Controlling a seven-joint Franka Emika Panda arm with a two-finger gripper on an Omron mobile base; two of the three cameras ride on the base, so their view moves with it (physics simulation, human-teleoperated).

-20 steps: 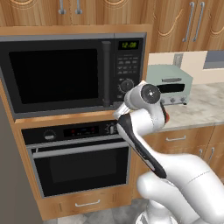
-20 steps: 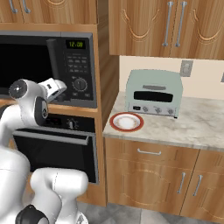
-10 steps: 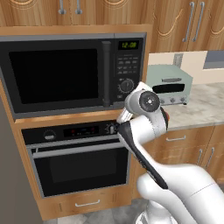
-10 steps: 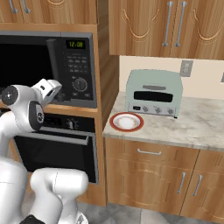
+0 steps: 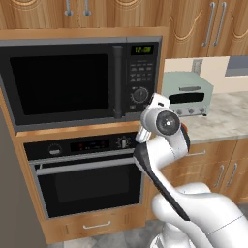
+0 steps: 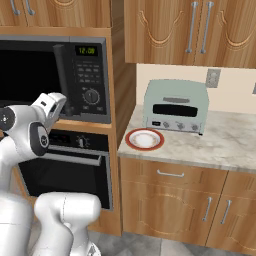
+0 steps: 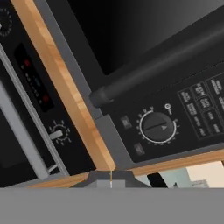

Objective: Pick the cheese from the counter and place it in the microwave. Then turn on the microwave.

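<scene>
The microwave [image 5: 82, 82] is seen built into a wooden cabinet column, its door shut. It is a wide, boxy unit with a grey frame and a smooth dark glass door; its long axis runs horizontally and its front faces the robot. A black cylindrical bar handle [image 5: 117, 81] stands upright between the glass and the control panel. On the panel a green digital display [image 6: 86, 50] is set above rows of small buttons and a round ribbed knob [image 7: 158, 127].

The gripper [image 6: 54, 105], white and blocky, is held just in front of the panel's lower edge, near the knob; its jaws are closed, with nothing gripped.

Below the microwave a black oven [image 5: 85, 176] with a horizontal metal handle is mounted. To the right, a marbled beige counter [image 6: 225, 145] carries a pale-green toaster oven [image 6: 176, 106] and a round red-rimmed plate [image 6: 144, 139].
</scene>
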